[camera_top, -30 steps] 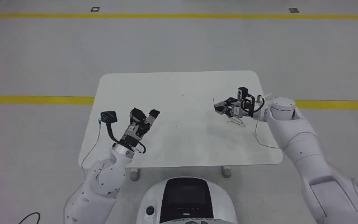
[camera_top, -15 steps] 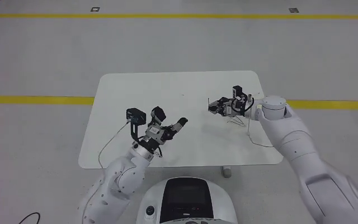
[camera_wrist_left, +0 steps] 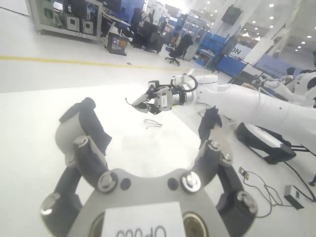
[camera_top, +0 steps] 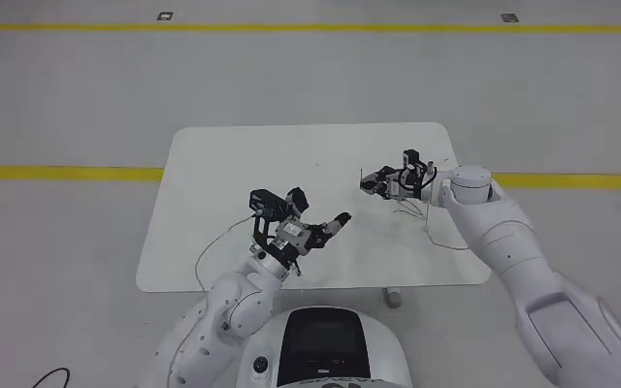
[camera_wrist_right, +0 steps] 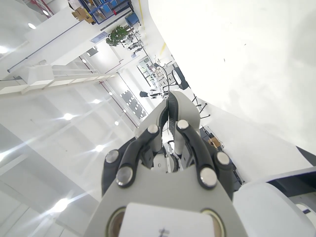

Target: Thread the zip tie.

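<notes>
Left gripper [camera_top: 320,210]: spread wide, empty, held above near-middle of table [camera_top: 243,155], forearm angled in from near edge, fingers aimed at right gripper [camera_wrist_left: 136,105].
Right gripper: raised off table near right side, wrist level, pinched tight on thin black zip tie [camera_wrist_left: 127,100], hooked tip poking past fingertips.
Thin black strand [camera_wrist_left: 153,124]: flat on table just below.

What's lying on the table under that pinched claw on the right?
On the white table below the right gripper lie thin black strands, perhaps more zip ties. The gripper pinches a zip tie; the hooked end of that tie pokes out past its fingertips.
</notes>
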Controlling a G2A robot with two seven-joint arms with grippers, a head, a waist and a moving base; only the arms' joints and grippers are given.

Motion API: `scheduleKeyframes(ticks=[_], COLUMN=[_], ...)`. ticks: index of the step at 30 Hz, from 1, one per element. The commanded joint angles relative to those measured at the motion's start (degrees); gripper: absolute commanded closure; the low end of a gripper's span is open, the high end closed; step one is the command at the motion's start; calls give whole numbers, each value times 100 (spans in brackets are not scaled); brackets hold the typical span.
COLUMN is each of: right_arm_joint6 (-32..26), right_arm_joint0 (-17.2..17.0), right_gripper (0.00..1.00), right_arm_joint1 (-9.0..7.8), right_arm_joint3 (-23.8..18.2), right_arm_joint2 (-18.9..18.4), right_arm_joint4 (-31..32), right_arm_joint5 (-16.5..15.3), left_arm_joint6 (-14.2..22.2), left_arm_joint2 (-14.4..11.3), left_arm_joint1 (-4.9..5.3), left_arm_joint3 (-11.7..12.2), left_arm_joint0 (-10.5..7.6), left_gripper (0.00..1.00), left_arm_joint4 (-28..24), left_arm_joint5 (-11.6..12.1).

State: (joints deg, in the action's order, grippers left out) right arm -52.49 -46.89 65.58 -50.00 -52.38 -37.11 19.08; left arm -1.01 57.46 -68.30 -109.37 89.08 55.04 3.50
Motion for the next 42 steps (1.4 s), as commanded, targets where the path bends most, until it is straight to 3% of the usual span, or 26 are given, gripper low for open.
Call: scheduleKeyframes(ticks=[1, 4, 9, 14, 24, 26, 29, 31, 33, 36, 38, 42], right_arm_joint6=[269, 449, 557, 660, 678, 852, 1144, 1229, 1263, 1301, 1297, 1378], right_arm_joint0=[-43, -84, -141, -137, -112, -169, -236, -273, -297, -329, -334, -335], right_gripper=[100, 100, 100, 100, 100, 100, 100, 100, 100, 100, 100, 100], right_arm_joint1=[-9, -33, -72, -84, -94, -92, -97, -104, -113, -129, -135, -138], right_arm_joint3=[-134, -251, -327, -260, -207, -287, -437, -515, -569, -635, -660, -669], right_arm_joint2=[-16, -70, -109, 4, 10, 8, -7, -7, -10, -8, 25, -5], right_arm_joint4=[118, 200, 219, 188, 85, 153, 281, 330, 344, 360, 373, 307], right_arm_joint5=[38, 40, 40, 40, 40, 19, 40, 40, 40, 40, 40, 40], left_arm_joint6=[-3, 54, 209, 222, 182, 178, 3, -12, 1, 188, 451, 451], left_arm_joint2=[-36, -189, -670, -1141, -1184, -1213, -1542, -1915, -2381, -3340, -3861, -3861], left_arm_joint1=[11, 11, -55, -159, -178, -153, 21, 196, 355, 593, 704, 704], left_arm_joint3=[26, 81, 291, 603, 662, 729, 950, 1129, 1283, 1503, 1591, 1591], left_arm_joint0=[-24, -121, -395, -721, -770, -854, -1311, -1710, -2107, -2869, -3380, -3380], left_gripper=[0, 0, 0, 0, 0, 0, 0, 0, 0, 0, 0, 0], left_arm_joint4=[404, 1038, 1804, 2614, 2714, 3492, 3492, 3492, 3492, 3492, 3492, 3492], left_arm_joint5=[38, -20, -125, -467, -561, -702, -908, -1264, -1635, -2232, -2298, -2298])
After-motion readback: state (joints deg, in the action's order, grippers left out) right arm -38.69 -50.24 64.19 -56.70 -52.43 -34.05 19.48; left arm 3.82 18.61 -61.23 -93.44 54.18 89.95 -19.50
